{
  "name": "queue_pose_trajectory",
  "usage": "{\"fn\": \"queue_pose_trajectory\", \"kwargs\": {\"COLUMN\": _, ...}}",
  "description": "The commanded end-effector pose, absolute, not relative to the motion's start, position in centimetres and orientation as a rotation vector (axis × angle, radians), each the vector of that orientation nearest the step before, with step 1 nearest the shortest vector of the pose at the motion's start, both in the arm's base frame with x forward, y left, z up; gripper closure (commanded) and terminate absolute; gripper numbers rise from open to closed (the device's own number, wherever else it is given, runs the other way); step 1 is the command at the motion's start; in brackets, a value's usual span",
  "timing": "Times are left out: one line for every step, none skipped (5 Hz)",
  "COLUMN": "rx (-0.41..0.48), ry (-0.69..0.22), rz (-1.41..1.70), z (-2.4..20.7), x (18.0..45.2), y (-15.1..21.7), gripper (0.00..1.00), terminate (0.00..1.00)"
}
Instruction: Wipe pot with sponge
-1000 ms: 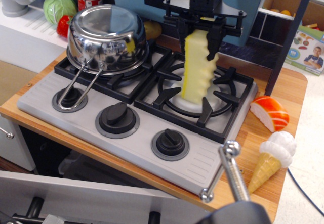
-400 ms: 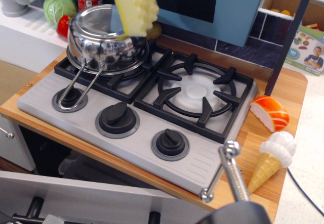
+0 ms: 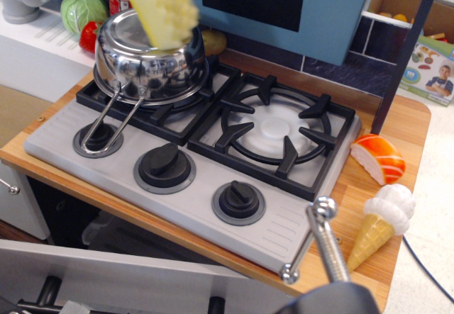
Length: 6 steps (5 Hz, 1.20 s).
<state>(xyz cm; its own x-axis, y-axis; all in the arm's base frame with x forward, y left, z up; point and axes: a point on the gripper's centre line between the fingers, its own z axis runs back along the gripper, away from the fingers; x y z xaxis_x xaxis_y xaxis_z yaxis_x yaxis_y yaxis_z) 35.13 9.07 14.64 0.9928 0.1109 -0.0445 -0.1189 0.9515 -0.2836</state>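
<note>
One pot point(image 3: 149, 55) sits upside down on the left rear burner, its flat base up and its looped handle running toward the front-left knob. One sponge point(image 3: 162, 6) hangs over it, long axis slanting up to the left. Three knobs point(image 3: 164, 164), two burners. No legible writing. My gripper is out of frame, so I cannot tell its grip.

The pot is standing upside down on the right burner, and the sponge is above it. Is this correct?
Not quite. In the observation.image view the pot stands upside down on the left burner, not the right burner, which has nothing on it. The sponge is indeed above the pot.
</note>
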Motion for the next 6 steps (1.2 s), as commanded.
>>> {"fn": "queue_pose_trajectory", "kwargs": {"rx": -0.230, "ry": 0.039, "rz": 0.113, "z": 15.3, "x": 35.5, "y": 11.4, "gripper": 1.00, "terminate": 0.00}}
{"fn": "queue_pose_trajectory", "kwargs": {"rx": -0.198, "ry": 0.065, "rz": 0.124, "z": 15.2, "x": 35.3, "y": 13.2, "gripper": 1.00, "terminate": 0.00}}
{"fn": "queue_pose_trajectory", "kwargs": {"rx": -0.137, "ry": 0.106, "rz": 0.116, "z": 15.9, "x": 35.1, "y": 15.5, "gripper": 1.00, "terminate": 0.00}}
{"fn": "queue_pose_trajectory", "kwargs": {"rx": -0.089, "ry": 0.112, "rz": 0.120, "z": 16.4, "x": 34.0, "y": 17.8, "gripper": 1.00, "terminate": 0.00}}
{"fn": "queue_pose_trajectory", "kwargs": {"rx": -0.076, "ry": 0.107, "rz": 0.129, "z": 16.6, "x": 33.5, "y": 19.5, "gripper": 1.00, "terminate": 0.00}}
{"fn": "queue_pose_trajectory", "kwargs": {"rx": -0.061, "ry": 0.121, "rz": 0.098, "z": 16.4, "x": 33.2, "y": 19.3, "gripper": 1.00, "terminate": 1.00}}
